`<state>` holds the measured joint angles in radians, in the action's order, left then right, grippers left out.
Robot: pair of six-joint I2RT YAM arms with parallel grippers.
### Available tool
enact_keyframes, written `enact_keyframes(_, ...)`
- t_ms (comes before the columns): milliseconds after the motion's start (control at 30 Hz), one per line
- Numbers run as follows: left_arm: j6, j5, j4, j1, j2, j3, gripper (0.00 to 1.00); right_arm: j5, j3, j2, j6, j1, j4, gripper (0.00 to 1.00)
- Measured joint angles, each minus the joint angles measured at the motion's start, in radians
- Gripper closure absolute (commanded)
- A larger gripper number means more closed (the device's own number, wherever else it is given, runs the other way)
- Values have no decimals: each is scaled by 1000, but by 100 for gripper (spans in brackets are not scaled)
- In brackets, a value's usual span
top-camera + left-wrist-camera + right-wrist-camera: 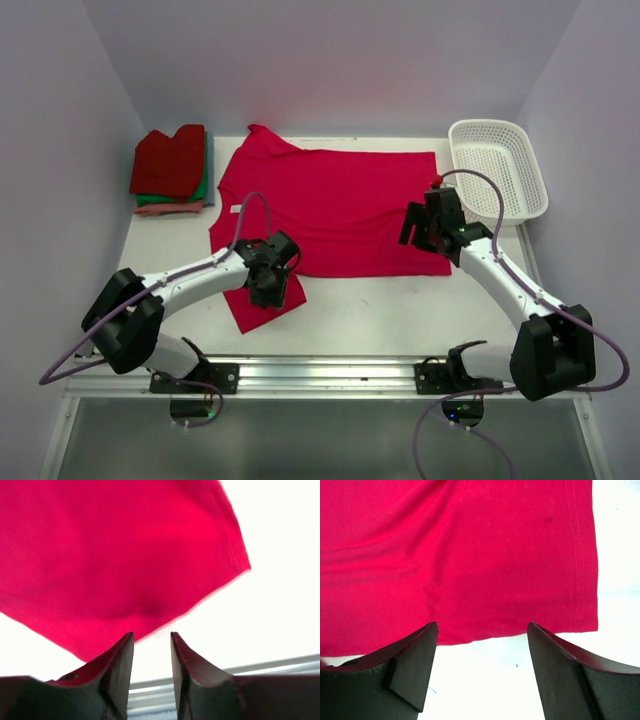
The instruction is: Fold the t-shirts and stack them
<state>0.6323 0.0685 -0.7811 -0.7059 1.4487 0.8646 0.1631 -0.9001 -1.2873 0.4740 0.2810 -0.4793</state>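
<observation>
Noted bright crimson-pink short-sleeved cloth t-shirt (340, 205) spread flat mid white worktop (400, 310), judged light, limp, bunch-prone, best pinched at near hem corner and sleeve edge, found left fingers (115, 670) narrowly parted, right fingers (410, 665) wide apart, both empty.

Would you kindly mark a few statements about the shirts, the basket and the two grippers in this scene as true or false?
1. The crimson shirt lies spread out on the table. True.
2. The white basket holds a folded shirt. False: nothing shows inside it.
3. The stack of folded shirts sits at the table's far left corner, with dark red on top. True.
4. The right gripper is shut on the crimson shirt's hem. False: it is open at the hem, holding nothing.
5. The left gripper is over the basket. False: it is by the crimson shirt's near sleeve.
</observation>
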Motion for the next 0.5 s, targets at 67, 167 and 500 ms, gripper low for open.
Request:
enact_keyframes(67,34,11,-26,-57,-5,-2,58,-7,9,19,0,0,0,24)
enact_keyframes(167,68,29,-50,-76,-18,-42,51,-21,10,27,0,1,2,23)
enact_keyframes(500,101,76,-87,-72,-22,-96,46,-24,39,27,0,2,-1,23)
